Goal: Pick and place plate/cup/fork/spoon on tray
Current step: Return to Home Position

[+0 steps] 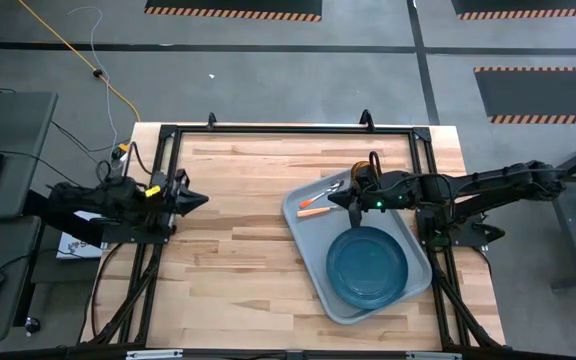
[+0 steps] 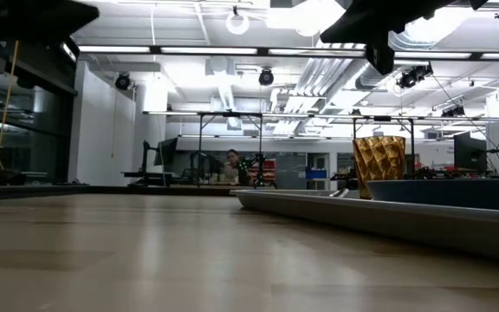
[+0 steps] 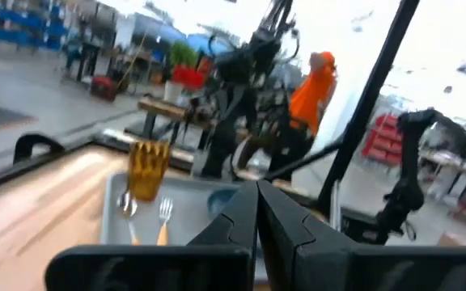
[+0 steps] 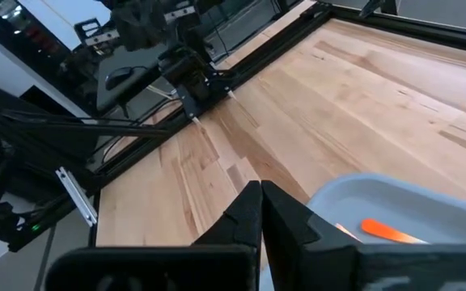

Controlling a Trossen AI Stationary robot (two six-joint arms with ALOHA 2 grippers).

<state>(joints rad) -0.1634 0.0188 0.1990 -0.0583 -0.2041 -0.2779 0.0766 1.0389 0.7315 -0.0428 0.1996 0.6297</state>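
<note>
High view: left gripper point(image 1: 196, 200) sits at the left edge of the table point(image 1: 238, 230), claw pressed together, holding nothing. Right gripper point(image 1: 336, 200) hangs over the tray's point(image 1: 318, 240) far left part, claw also pressed together and empty. Plate point(image 1: 368, 265) lies in the tray's near half, cup point(image 1: 361, 172) at the far end, spoon point(image 1: 332, 189) and fork point(image 1: 315, 210) side by side near the cup.

Low view: cup point(image 2: 379, 165) upright on the tray point(image 2: 301, 201), plate point(image 2: 457, 192) beside it.

Left wrist view: fingertips meet; cup point(image 3: 146, 170), spoon point(image 3: 126, 206) and fork point(image 3: 164, 212) on the tray point(image 3: 192, 202).

Right wrist view: fingertips meet above the tray point(image 4: 379, 194) corner; orange spoon point(image 4: 391, 232) handle on it.
</note>
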